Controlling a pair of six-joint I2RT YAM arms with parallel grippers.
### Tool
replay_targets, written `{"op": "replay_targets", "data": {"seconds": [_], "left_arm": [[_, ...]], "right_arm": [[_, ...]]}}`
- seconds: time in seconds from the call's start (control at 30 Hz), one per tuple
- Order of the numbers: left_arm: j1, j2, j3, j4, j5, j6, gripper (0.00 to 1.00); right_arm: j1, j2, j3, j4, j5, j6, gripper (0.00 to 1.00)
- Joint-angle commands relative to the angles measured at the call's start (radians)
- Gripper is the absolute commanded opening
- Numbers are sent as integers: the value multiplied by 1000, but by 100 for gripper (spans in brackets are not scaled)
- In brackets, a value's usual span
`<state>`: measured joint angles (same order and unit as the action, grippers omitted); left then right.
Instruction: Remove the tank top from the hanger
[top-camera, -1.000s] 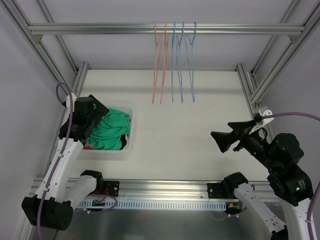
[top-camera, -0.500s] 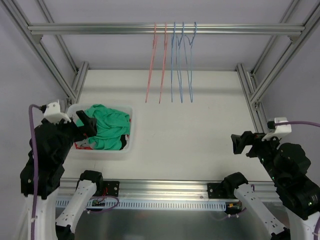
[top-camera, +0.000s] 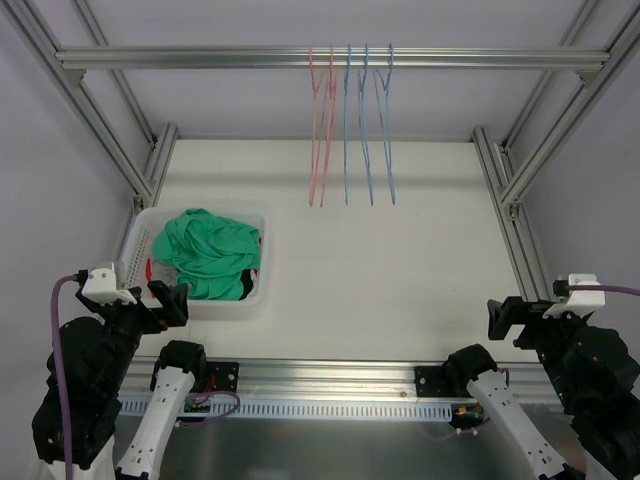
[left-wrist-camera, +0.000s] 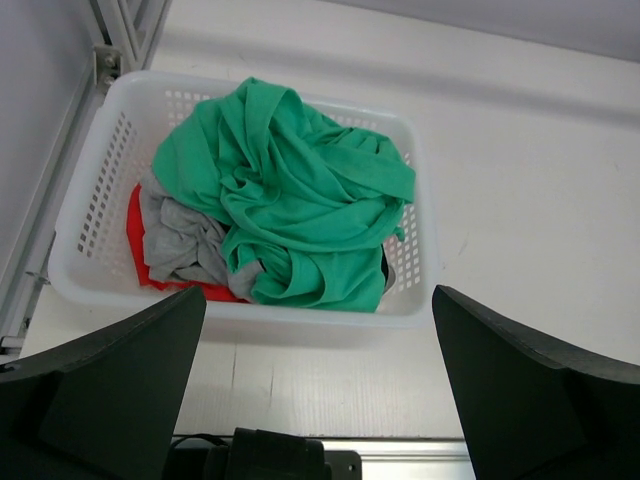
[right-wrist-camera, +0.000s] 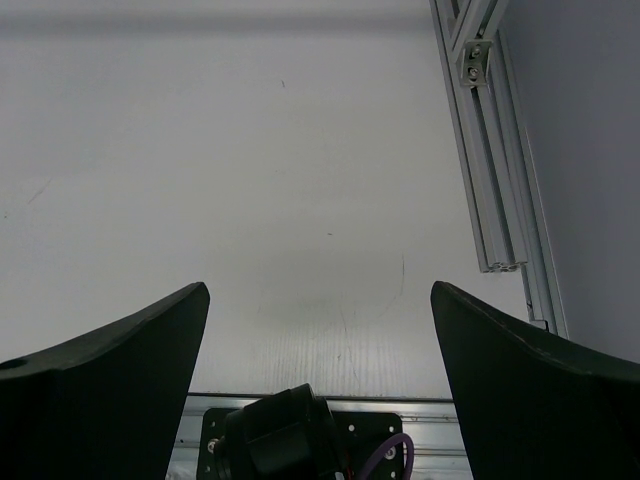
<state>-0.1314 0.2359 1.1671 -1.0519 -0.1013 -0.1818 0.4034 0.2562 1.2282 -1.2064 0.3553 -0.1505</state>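
Since the top (top-camera: 205, 252) lies in the basket (top-camera: 262, 222) at mid-left, off the hangers (top-camera: 350, 130) at upper centre, left gripper (top-camera: 167, 301) and right gripper (top-camera: 506, 318), jaws apart and empty, should just park.

The left arm (top-camera: 85, 370) and the right arm (top-camera: 590, 365) are both chunky and black up top and smooth white lower down, each with a small white box (top-camera: 100, 283), a thin purple cable (top-camera: 54, 340) and wide black fingers (left-wrist-camera: 520, 390).
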Motion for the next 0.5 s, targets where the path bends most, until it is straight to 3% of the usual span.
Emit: {"op": "replay_targets", "data": {"seconds": [0.0,0.47], "left_arm": [[-5,6,-43,-4,38,-2,98],[-5,3,-101,23,60,-31,99]], "right_arm": [[-2,8,1,21,11,-14,99],[-3,25,-55,84,-13,-1,100]]}}
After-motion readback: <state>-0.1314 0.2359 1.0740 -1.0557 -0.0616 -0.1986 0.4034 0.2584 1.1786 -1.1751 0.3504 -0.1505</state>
